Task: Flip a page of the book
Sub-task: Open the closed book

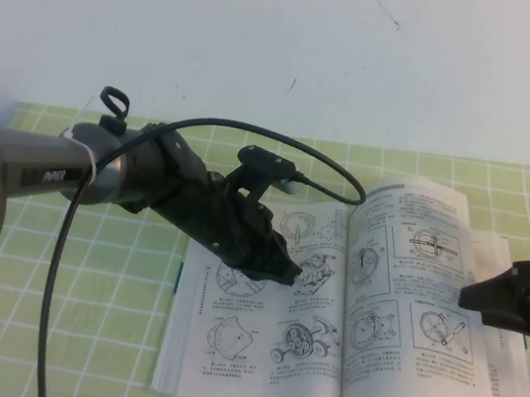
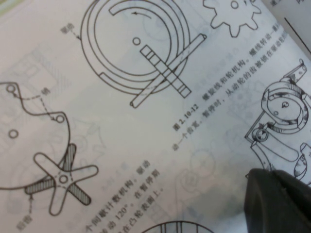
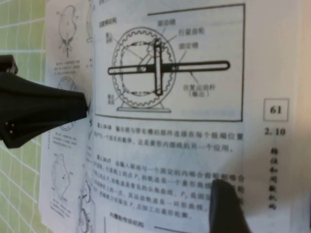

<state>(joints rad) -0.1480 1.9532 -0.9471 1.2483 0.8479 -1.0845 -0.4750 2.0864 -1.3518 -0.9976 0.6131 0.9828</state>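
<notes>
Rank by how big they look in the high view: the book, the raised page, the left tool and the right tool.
1. The book, lying open.
2. The page, lifted at the book's right half.
3. The left tool over the left page and the right tool at the page's outer edge: unsure, both only partly visible.

Left pincer (image 1: pixel 286 272) blocks left page; book (image 1: pixel 220 367) front edge free.

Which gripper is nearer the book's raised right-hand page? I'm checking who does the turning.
Right. The right gripper sits at the outer edge of the raised page, jaws open around it. The left gripper is over the book's left-hand page, across the spine.
</notes>
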